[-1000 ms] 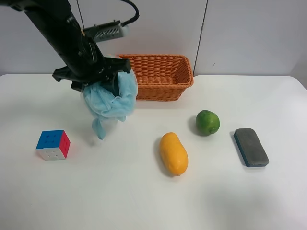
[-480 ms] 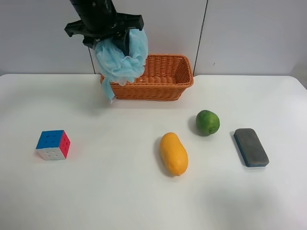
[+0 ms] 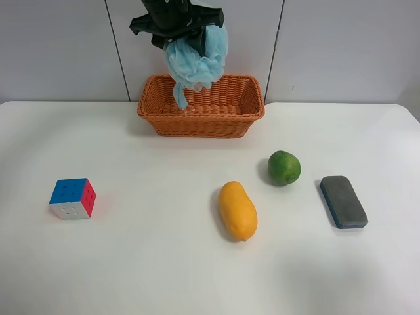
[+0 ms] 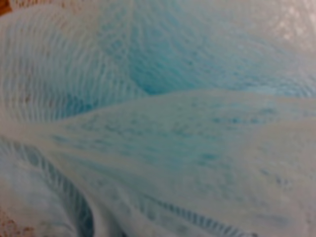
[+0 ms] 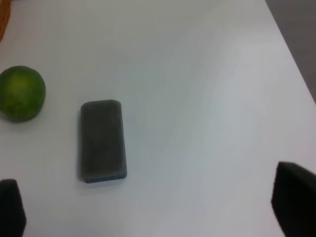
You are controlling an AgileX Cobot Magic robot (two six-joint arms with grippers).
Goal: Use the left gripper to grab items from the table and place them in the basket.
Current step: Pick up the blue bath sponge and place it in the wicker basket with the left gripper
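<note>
Top centre of the exterior high view: left gripper [image 3: 178,25] hung over the basket [image 3: 200,126], clamped on the light-blue pouf [image 3: 197,56]. The fingers were buried in mesh, but the pouf dangled clear of every surface, so the grip had to be closed on it. Left wrist view settled which arm it was: the pouf [image 4: 158,123] filled the frame, with a sliver of orange at the upper left corner. The pouf's tail drooped into the basket's opening while its bulk sat above the rim; couldn't tell if the tail touched anything. It was probably held high so the trailing mesh cleared the flared wall.

My read: carry finished, release pending. A short descent first would stop the pouf bouncing out.

Other items lay on the table [image 3: 164,269]:
- cube [image 3: 72,197] at lower left
- mango [image 3: 237,210] at centre
- lime [image 3: 283,167] up and right of the mango
- grey-blue block [image 3: 343,201] at far right

Right gripper [image 5: 153,207] sat off to the side of the lime and block, fingers wide apart and holding nothing — sensible, since this is a left-arm job
</note>
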